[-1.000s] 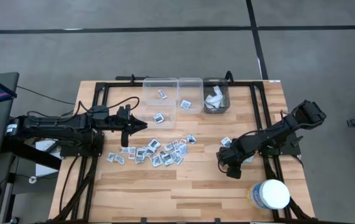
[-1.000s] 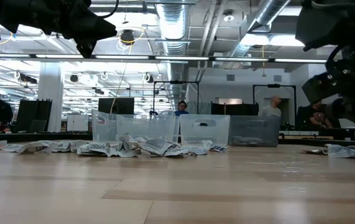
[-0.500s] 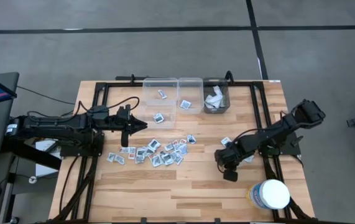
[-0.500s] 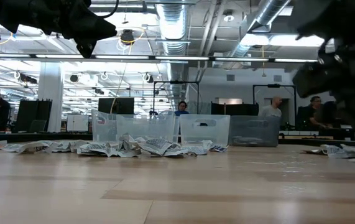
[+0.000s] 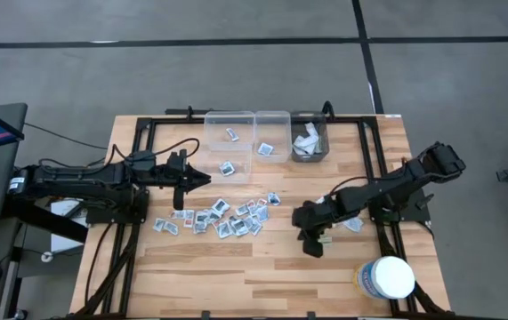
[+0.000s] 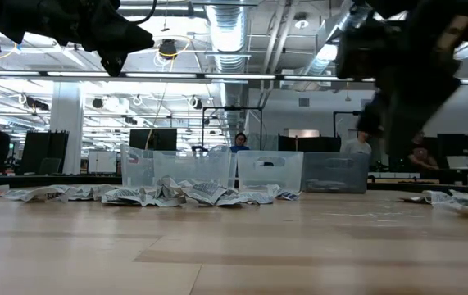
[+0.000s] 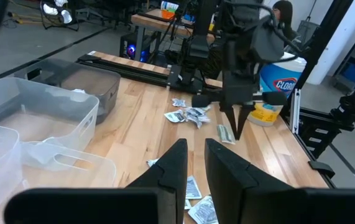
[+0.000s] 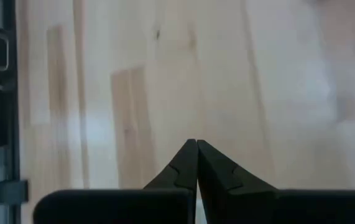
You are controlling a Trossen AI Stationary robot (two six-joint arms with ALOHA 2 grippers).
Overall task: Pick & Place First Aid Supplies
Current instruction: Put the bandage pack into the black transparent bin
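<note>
A butcher-block wooden table (image 5: 262,267) sits on a grey concrete floor (image 5: 236,71) crossed by dark lines. Beyond the table's far edge, the low view looks into a large workshop with exposed ceiling ducts (image 6: 234,33), strip lights, monitors and several people standing or seated in the background. A black metal frame (image 5: 365,151) lies on the tabletop, bearing both arms.

Along the far edge stand three bins side by side: two clear plastic bins (image 5: 229,142) and a darker grey bin (image 5: 310,147), each with a few packets or wrappers inside. A big white round tub (image 5: 387,277) with a blue-yellow label stands near the table's front right corner.

The first aid supplies (image 5: 227,218), many small flat square packets, lie scattered in a loose band across the table's middle, in front of the clear bins. A smaller cluster of packets (image 5: 350,224) lies to the right, beside the right arm.

The left arm reaches in from the left side, stretched level, its left gripper (image 5: 202,179) hovering above the table near the left end of the packet band; its fingers (image 7: 177,165) stand a narrow gap apart with nothing between them.

The right arm extends from the right edge toward the centre, bent down. The right gripper (image 5: 311,247) points at bare wood between the main scatter and the tub, its fingers (image 8: 189,163) pressed fully together, holding nothing visible.
</note>
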